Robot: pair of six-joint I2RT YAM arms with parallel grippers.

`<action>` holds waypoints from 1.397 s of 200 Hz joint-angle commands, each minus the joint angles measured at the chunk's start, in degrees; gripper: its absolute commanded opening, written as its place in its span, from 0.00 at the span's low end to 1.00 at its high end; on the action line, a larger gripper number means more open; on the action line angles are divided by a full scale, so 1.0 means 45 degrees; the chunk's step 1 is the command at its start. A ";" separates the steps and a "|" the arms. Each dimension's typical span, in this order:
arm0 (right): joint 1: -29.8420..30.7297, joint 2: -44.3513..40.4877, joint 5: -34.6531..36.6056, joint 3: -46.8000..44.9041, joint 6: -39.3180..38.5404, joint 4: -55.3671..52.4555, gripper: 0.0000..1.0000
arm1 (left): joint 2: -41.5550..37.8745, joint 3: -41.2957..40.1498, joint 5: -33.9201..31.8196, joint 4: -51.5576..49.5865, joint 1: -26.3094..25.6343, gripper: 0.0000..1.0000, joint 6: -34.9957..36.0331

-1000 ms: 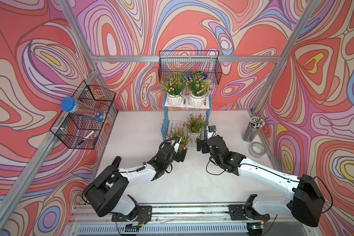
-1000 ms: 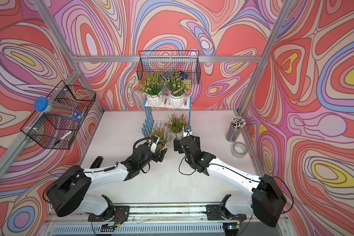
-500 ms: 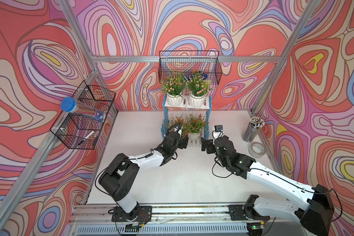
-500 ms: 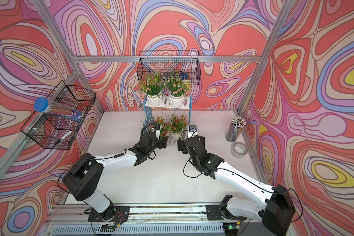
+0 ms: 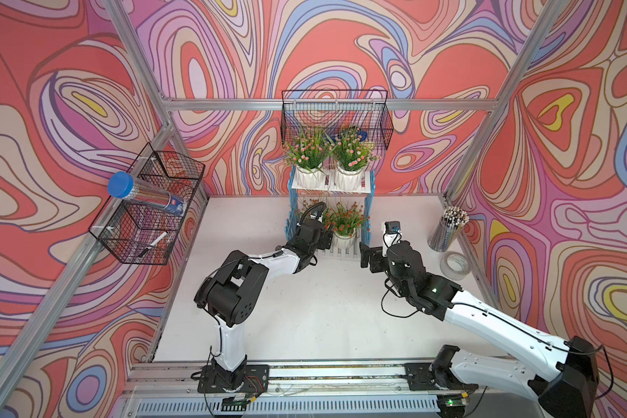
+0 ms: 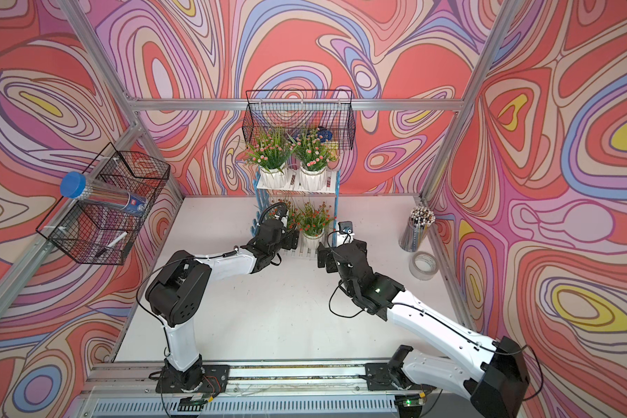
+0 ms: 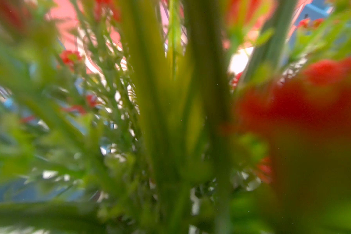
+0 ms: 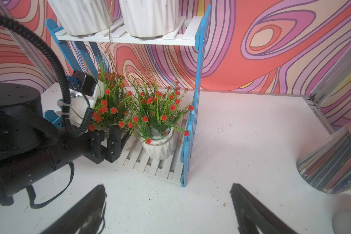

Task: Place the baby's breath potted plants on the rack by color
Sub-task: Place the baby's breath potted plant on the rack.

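Observation:
The rack (image 5: 369, 213) stands at the back of the table. Two pink-flowered baby's breath potted plants (image 5: 306, 153) (image 5: 352, 153) sit on its upper shelf. On the lower shelf (image 8: 150, 164) a red-flowered plant (image 8: 158, 113) stands to the right. A second red-flowered plant (image 8: 107, 101) is beside it on the left, its pot mostly hidden by my left gripper (image 8: 121, 134), which is shut on it. Blurred stems and red blooms (image 7: 312, 105) fill the left wrist view. My right gripper (image 8: 168, 204) hangs open and empty over the table in front of the rack's right panel.
A cup of pencils (image 5: 447, 229) and a tape roll (image 5: 456, 266) sit at the right edge. One black wire basket (image 5: 335, 115) hangs above the rack. Another wire basket (image 5: 149, 217) on the left wall holds a blue-capped tube (image 5: 142, 195).
My left arm has carried the red-flowered plant forward onto the lower shelf, beside the other red one. My right arm has risen a little and shifted slightly to the right.

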 commanded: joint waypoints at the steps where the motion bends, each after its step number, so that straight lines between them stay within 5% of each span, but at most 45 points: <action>1: 0.0073 -0.0042 -0.0035 -0.0042 -0.0228 -0.0063 0.98 | 0.0265 0.0749 0.0179 0.0454 0.0208 0.69 -0.0288; 57: 0.0067 0.0101 -0.0074 -0.0116 -0.0243 0.0083 0.98 | 0.0947 0.1423 0.0674 0.0078 0.0277 0.72 -0.0253; 110: 0.0070 -0.0132 -0.0424 -0.0439 -0.0204 0.0366 0.98 | 0.0771 0.1087 0.0588 -0.0152 0.0305 1.00 -0.0681; 222: 0.0064 -0.0477 -0.0572 -0.0458 0.0089 0.0078 0.98 | -0.2189 -0.1129 0.1121 -0.1302 0.0161 1.00 -0.1631; 279: 0.0058 -0.0193 -0.0997 0.0226 0.0261 -0.1110 0.98 | -0.4907 -0.1773 0.1716 -0.5171 -0.0166 1.00 -0.2692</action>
